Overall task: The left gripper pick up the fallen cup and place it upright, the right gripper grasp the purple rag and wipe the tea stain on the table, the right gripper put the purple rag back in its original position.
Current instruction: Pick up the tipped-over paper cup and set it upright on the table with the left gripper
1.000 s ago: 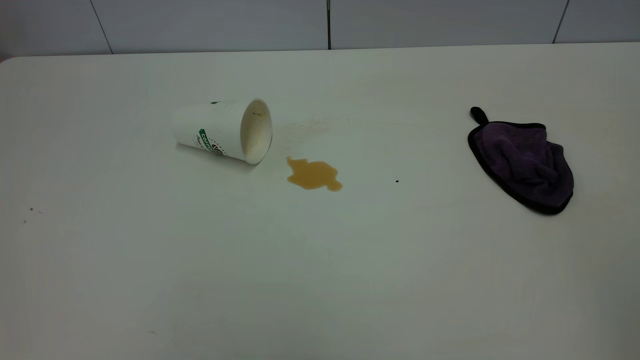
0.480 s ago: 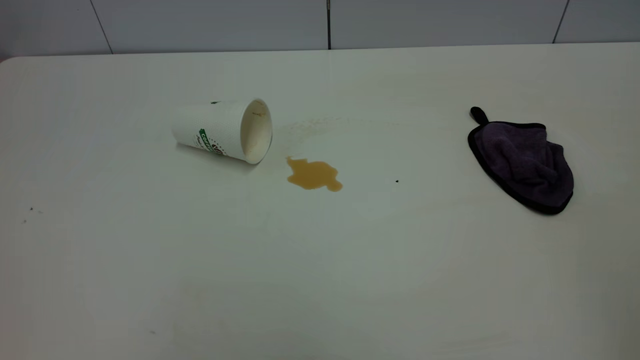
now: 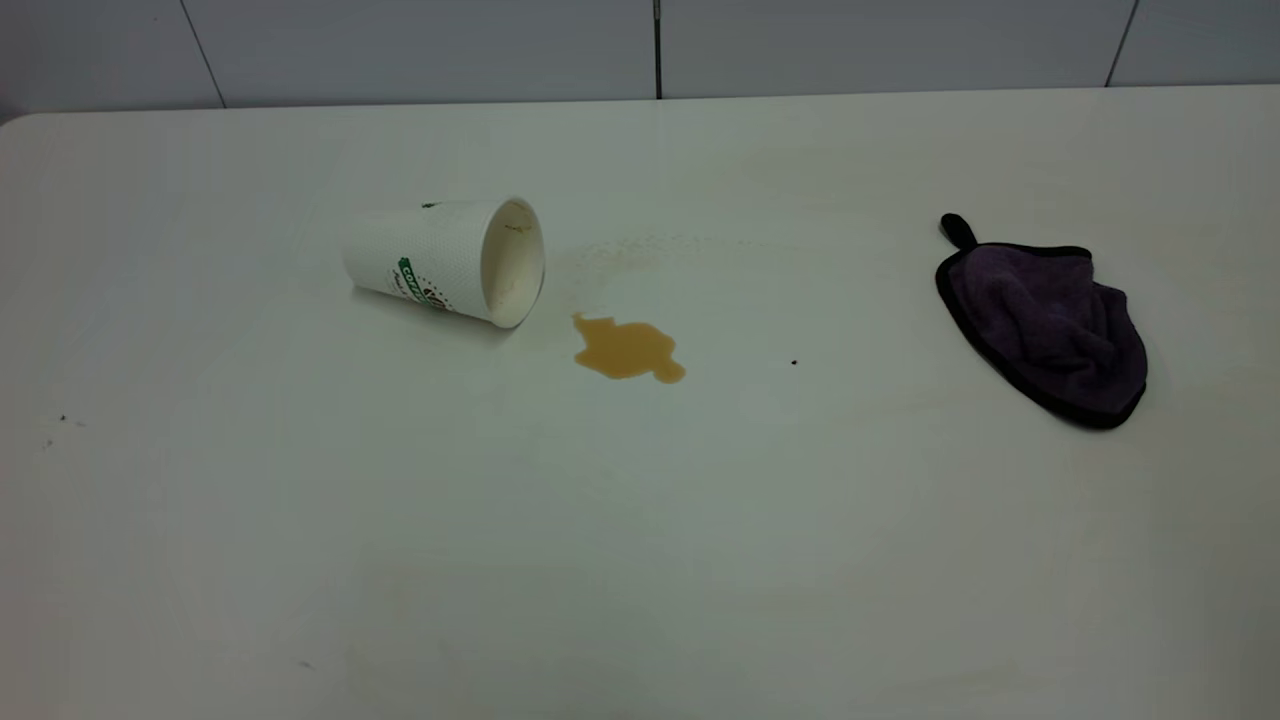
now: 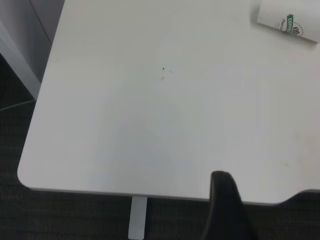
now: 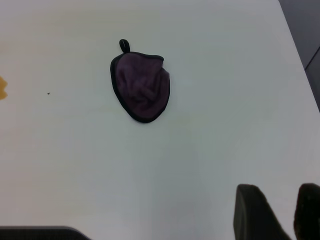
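The cup (image 3: 440,260) lies on its side on the table (image 3: 640,560), left of centre, with its mouth facing right; its base end also shows in the left wrist view (image 4: 290,20). Just right of the mouth sits the amber tea stain (image 3: 627,348), whose edge (image 5: 2,89) reaches into the right wrist view. The purple rag (image 3: 1045,325) lies crumpled at the right (image 5: 141,87). Neither gripper appears in the exterior view. My left gripper (image 4: 225,210) hovers at the table's near left corner, far from the cup. My right gripper (image 5: 279,187) is open and empty, well short of the rag.
A tiny black speck (image 3: 794,362) lies between the stain and the rag, and more specks (image 3: 62,418) dot the left side. A faint dried splash trail (image 3: 625,248) runs right from the cup. A grey panelled wall (image 3: 640,45) stands behind the table.
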Robot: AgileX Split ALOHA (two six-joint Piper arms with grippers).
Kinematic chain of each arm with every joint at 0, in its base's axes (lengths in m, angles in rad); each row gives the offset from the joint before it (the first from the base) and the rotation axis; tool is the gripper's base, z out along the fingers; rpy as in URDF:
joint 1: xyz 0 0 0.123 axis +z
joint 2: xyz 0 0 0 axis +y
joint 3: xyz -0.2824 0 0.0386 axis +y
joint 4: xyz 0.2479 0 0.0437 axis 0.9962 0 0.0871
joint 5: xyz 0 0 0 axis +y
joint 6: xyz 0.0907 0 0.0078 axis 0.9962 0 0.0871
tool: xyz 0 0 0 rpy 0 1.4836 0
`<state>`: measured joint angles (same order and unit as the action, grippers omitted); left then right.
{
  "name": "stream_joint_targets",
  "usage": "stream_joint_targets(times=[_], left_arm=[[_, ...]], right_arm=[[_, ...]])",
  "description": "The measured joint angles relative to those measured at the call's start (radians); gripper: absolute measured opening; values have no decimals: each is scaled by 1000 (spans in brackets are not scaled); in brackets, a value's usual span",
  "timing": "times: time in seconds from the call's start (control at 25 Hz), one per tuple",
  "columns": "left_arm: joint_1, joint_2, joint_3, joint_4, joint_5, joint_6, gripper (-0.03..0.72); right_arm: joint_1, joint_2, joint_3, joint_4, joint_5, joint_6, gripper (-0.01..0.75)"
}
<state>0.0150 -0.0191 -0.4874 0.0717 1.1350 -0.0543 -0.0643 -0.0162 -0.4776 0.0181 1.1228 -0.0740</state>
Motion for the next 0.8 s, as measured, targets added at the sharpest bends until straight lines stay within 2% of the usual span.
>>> stream_joint_targets(times=[0.2, 0.48, 0.56, 0.72, 0.8], left_arm=[[0, 54, -15, 1, 9, 0, 487], [0, 483, -219, 124, -67, -12, 488], [0, 615, -284, 134, -86, -13, 514], [-1, 855, -402, 120, -135, 23, 629], [-20, 952, -455, 108, -146, 37, 661]], right_arm=[[0, 0, 0, 0, 0, 0, 238], [0, 0, 0, 0, 0, 0, 238], [0, 0, 0, 0, 0, 0, 238], [0, 0, 0, 0, 0, 0, 238], [0, 0, 0, 0, 0, 0, 238]])
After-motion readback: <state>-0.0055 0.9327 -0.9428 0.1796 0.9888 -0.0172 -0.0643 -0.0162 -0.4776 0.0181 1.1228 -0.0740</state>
